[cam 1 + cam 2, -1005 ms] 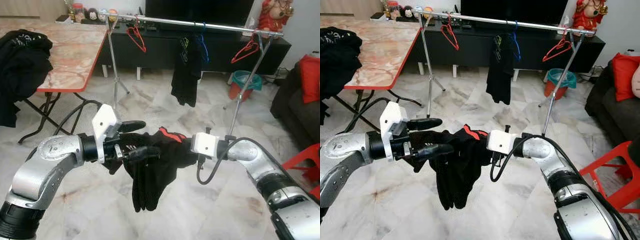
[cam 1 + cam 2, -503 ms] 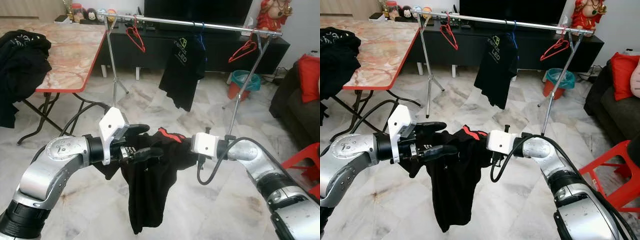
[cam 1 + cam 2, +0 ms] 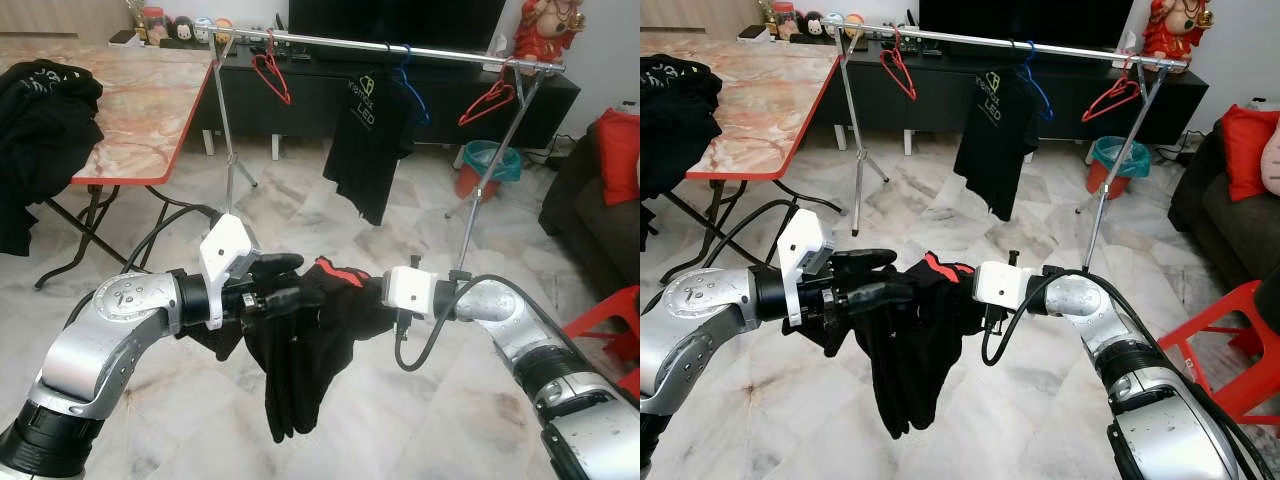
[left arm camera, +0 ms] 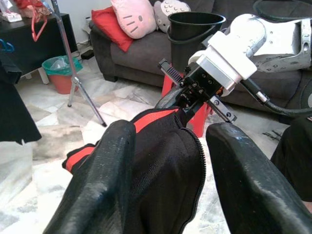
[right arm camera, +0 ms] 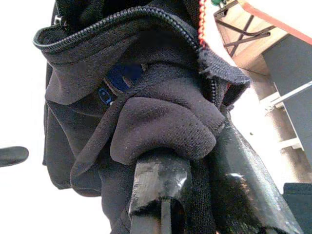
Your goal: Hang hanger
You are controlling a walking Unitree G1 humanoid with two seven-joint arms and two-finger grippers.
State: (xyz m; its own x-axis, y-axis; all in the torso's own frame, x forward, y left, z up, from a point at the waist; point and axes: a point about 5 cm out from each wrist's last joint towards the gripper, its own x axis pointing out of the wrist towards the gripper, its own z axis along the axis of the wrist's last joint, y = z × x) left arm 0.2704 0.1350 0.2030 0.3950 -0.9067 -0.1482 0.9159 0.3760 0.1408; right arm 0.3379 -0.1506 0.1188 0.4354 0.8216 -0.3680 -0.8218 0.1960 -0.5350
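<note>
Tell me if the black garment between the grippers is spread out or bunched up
Bunched up: the black garment hangs crumpled between the left gripper and right gripper.

This is a home living room. A dark sofa (image 4: 146,58) with a cat-face cushion (image 4: 134,17), a black TV cabinet (image 3: 400,95) and pale marble floor tiles (image 3: 300,190) show it. A marble-topped folding table (image 3: 140,110) and a metal clothes rack (image 3: 390,45) stand there too.

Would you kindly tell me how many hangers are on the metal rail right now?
3: a red wire hanger near the rail's left end, a blue hanger carrying the black T-shirt mid-rail, and a red hanger near the right end. Others may be hidden.
</note>
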